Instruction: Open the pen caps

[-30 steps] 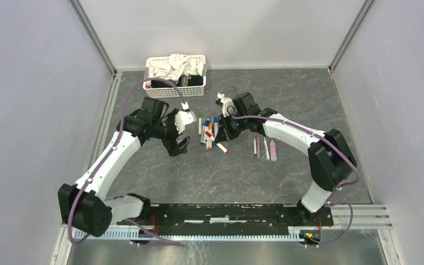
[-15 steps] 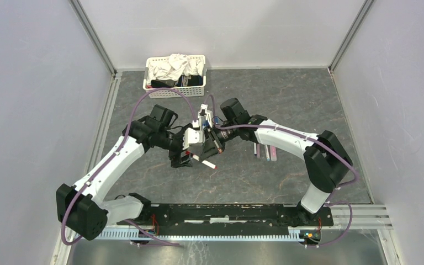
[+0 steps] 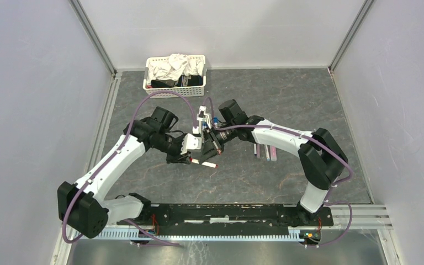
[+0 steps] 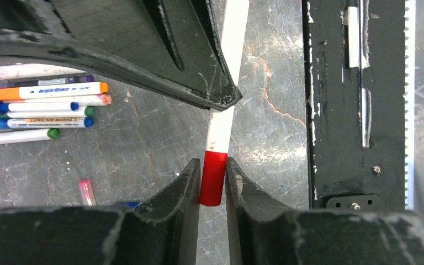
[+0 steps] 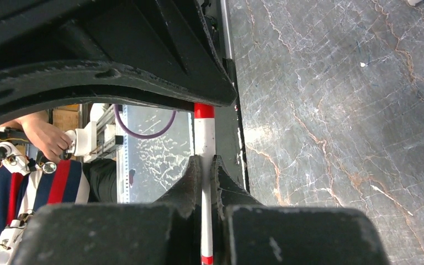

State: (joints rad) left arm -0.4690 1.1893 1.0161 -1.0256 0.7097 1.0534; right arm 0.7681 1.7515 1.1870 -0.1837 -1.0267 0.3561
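A white pen with a red pen cap hangs above the table between both grippers. My left gripper is shut on the red cap, one finger on each side. My right gripper is shut on the white barrel, and the red cap shows just beyond its fingers. In the top view the held pen lies between the left gripper and the right gripper. A pile of capped pens lies on the table behind.
A white basket of cloths stands at the back left. A few more pens lie to the right of the arms. A small pink piece lies loose on the table. The black base rail runs along the near edge.
The right gripper carried the pen from the pile toward the table's middle. The left gripper came in from the left and closed from wide open onto the red cap.
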